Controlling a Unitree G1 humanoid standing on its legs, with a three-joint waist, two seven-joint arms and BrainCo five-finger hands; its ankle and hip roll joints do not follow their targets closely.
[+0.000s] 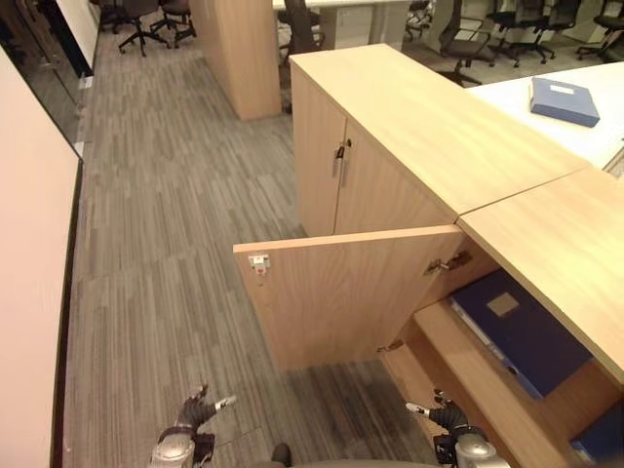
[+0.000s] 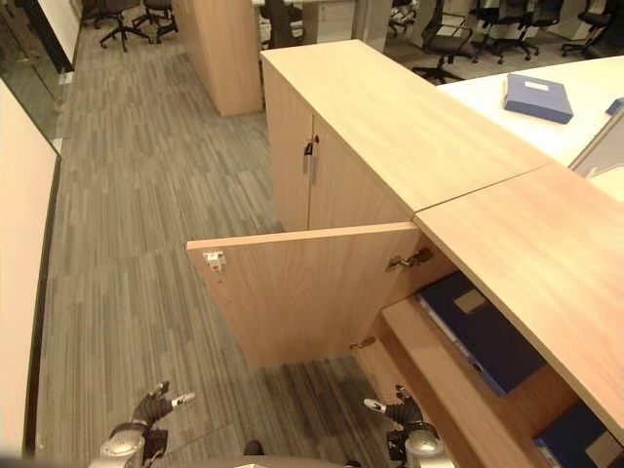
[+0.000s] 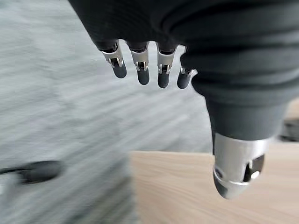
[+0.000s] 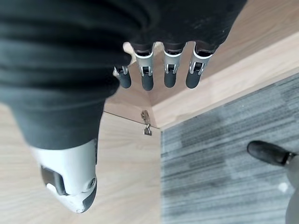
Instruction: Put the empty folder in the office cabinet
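A: Any grip on the folder?

B: None. Left hand (image 1: 190,417) slack, loose-fingered, holding nothing, low over the carpet (image 1: 175,244). Right hand (image 1: 447,417) the same, released and bare, just in front of the open cabinet (image 1: 429,127).

A: Whereabouts of the folder, then?

B: Ahead and to the right of the right hand, lying flat on the shelf (image 1: 468,363) inside: blue folder (image 1: 522,336), pale label on its cover. Probably stowed already. Cannot rule out the second blue folder (image 1: 565,100), well beyond both hands on the white desk (image 1: 507,93).

A: Left to do?

B: Likely only swinging the cabinet door (image 1: 341,292) shut; standing wide open between the two hands and beyond them.

A: Materials?

B: Light wood-grain laminate, smooth, square-edged panels; small metal hinge (image 1: 444,263) and a white catch (image 1: 258,261) on the door's inner face. Folder rigid, slab-like, matte. Carpet grey, streaked, low-pile.
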